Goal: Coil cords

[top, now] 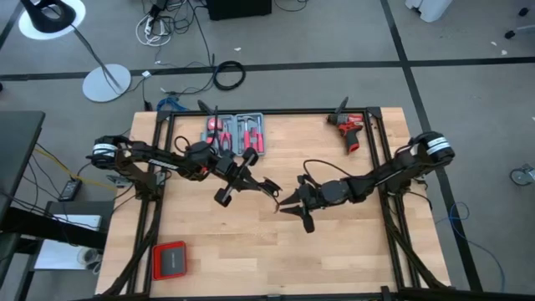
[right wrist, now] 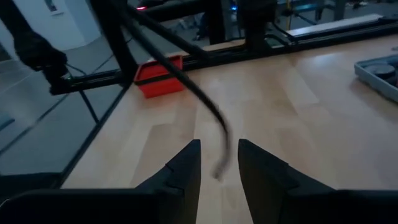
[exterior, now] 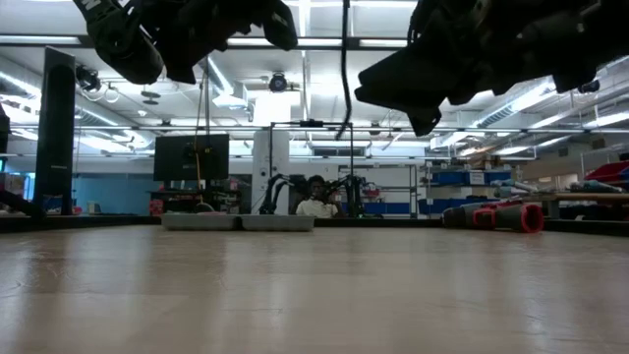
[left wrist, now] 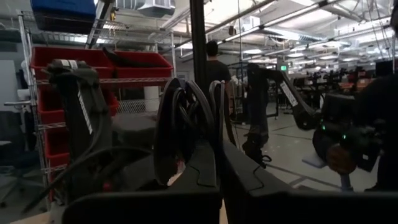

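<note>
At frame centre, the left end effector (top: 269,186) was clamped on the coiled black cord (left wrist: 186,127); the right end effector (right wrist: 219,163) stood apart around its loose end, above the wooden surface (top: 351,251).

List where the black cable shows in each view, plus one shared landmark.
High: cable faint, mid-table between both tools.
Low: strand hanging at top centre.
Left wrist: coiled loops at centre, in the left tool.
Right wrist: slanting down toward the open right tool.
Landmark: red box, in high and right wrist views.

Left gripper (top: 269,186) clamped, right gripper (top: 288,205) parted, both mid-table
</note>
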